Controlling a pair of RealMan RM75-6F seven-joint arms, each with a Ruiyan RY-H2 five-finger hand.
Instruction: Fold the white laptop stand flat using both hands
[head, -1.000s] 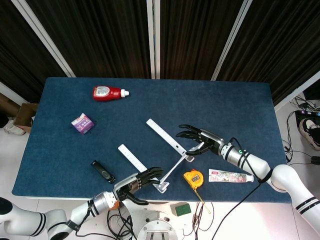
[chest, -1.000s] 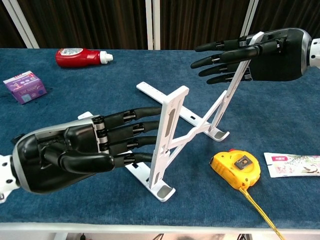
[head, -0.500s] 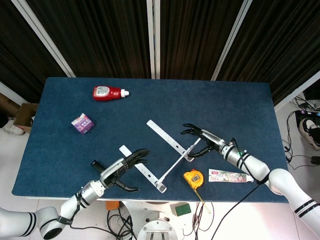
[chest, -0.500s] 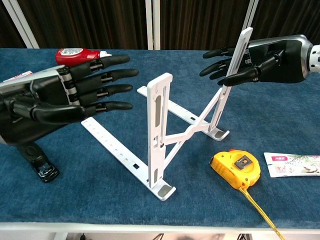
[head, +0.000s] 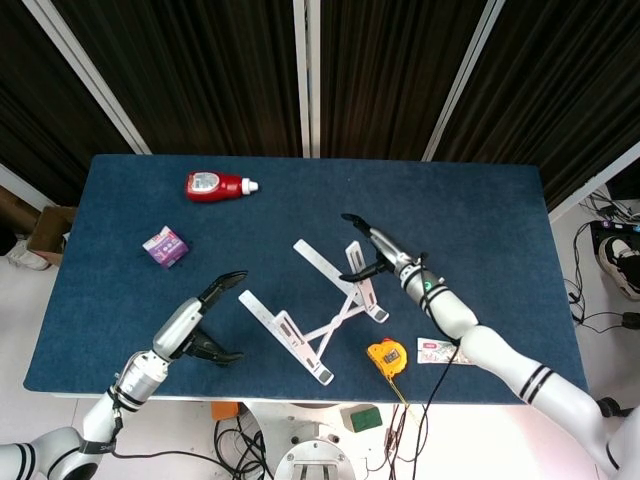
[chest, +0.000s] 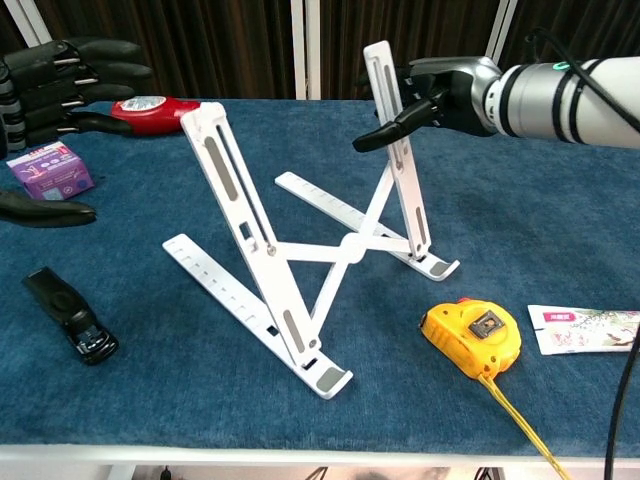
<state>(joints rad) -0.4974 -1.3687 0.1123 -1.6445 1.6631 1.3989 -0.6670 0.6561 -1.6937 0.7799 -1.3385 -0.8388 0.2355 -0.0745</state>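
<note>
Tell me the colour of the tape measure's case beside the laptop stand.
Yellow, with a grey panel on top; the tape measure shows best in the chest view.

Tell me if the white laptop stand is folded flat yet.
Not yet: the white laptop stand is spread, its two arms raised off the table in an X.

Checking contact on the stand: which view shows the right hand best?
Chest view: the right hand is large and side-on at the top of the white laptop stand's far upright, fingers against it. Head view shows the same hand small, from above, over the stand; contact is hard to judge there.
</note>
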